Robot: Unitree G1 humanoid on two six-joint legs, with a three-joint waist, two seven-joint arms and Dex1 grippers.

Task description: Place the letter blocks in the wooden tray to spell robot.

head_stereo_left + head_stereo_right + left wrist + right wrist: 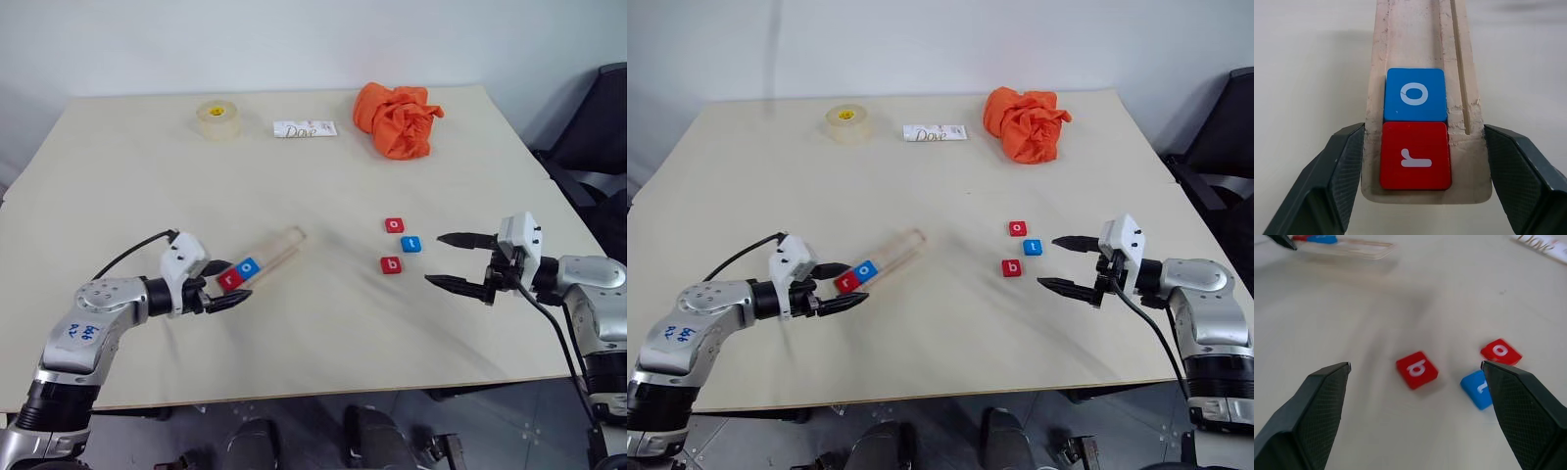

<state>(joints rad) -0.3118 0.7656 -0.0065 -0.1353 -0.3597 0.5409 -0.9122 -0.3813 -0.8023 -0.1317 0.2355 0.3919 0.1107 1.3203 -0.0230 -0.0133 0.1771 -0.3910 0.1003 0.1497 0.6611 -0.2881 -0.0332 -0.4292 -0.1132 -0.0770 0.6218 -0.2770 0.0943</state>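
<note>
The wooden tray [279, 250] is held slanted above the table at front left, with a red r block [1415, 155] and a blue o block [1415, 94] side by side at its near end. My left gripper [235, 279] is shut on that end, one finger pressed against each long side. Three loose letter blocks lie right of centre: a red o [394, 225], a blue t [410, 244] and a red b [391, 264]. My right gripper [433, 258] hovers just right of them, open, with nothing between its fingers.
At the back of the table stand a roll of clear tape [217, 119], a white Dove packet [305, 129] and a crumpled orange cloth [397, 119]. A dark chair [598, 137] stands past the table's right edge.
</note>
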